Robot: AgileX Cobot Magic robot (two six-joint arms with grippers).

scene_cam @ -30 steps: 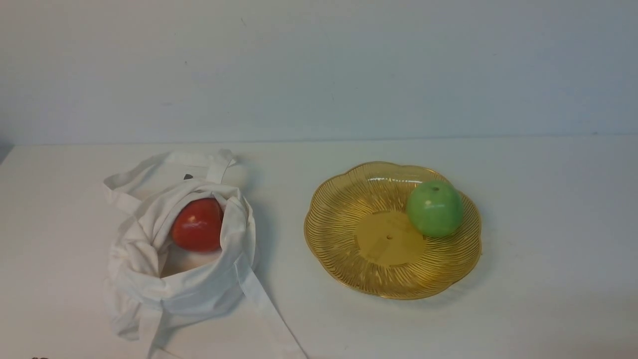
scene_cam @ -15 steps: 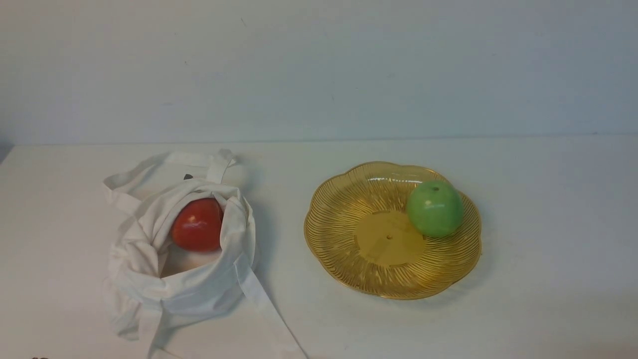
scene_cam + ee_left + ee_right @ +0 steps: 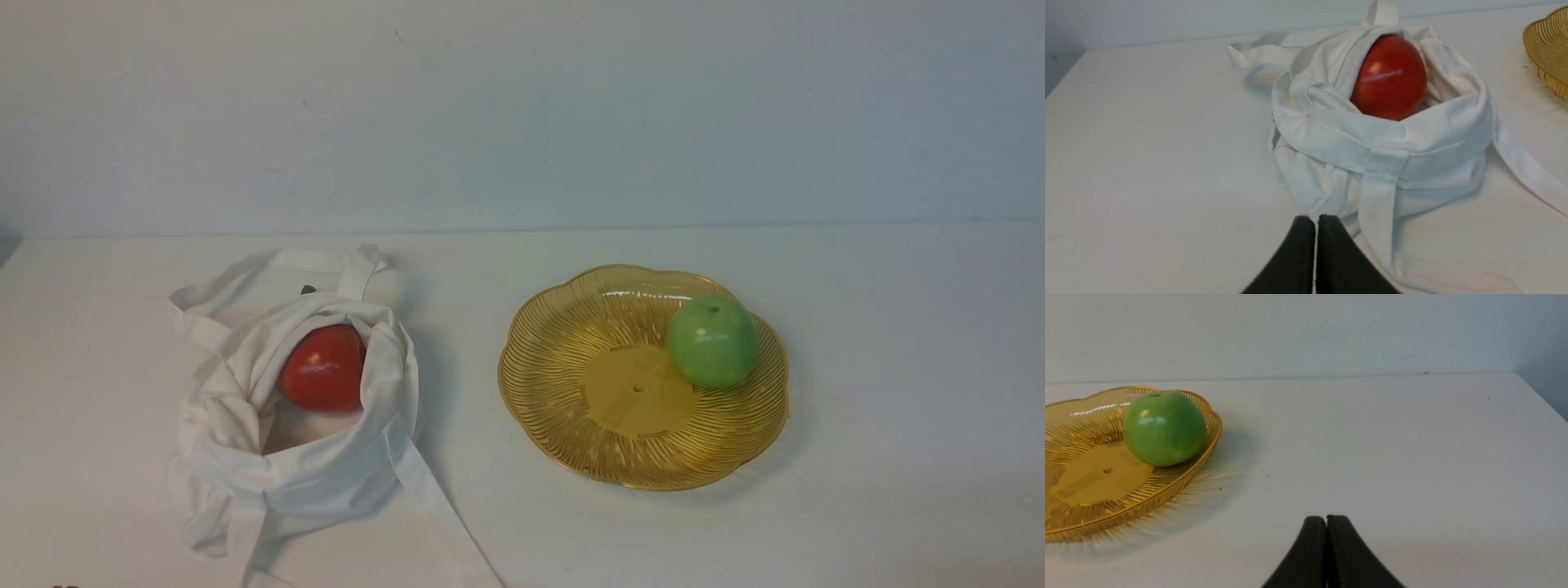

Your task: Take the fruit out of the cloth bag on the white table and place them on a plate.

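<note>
A: Where is the fruit?
B: The red fruit sits inside the cloth bag; the green fruit rests on the plate.
A: And the grippers?
B: The left gripper and right gripper are both closed and empty.

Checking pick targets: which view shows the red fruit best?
The left wrist view: the red fruit is large and close, sitting in the open mouth of the cloth bag, with fabric folds covering one side. The front view shows it smaller, also partly wrapped. The right wrist view does not show it.
</note>
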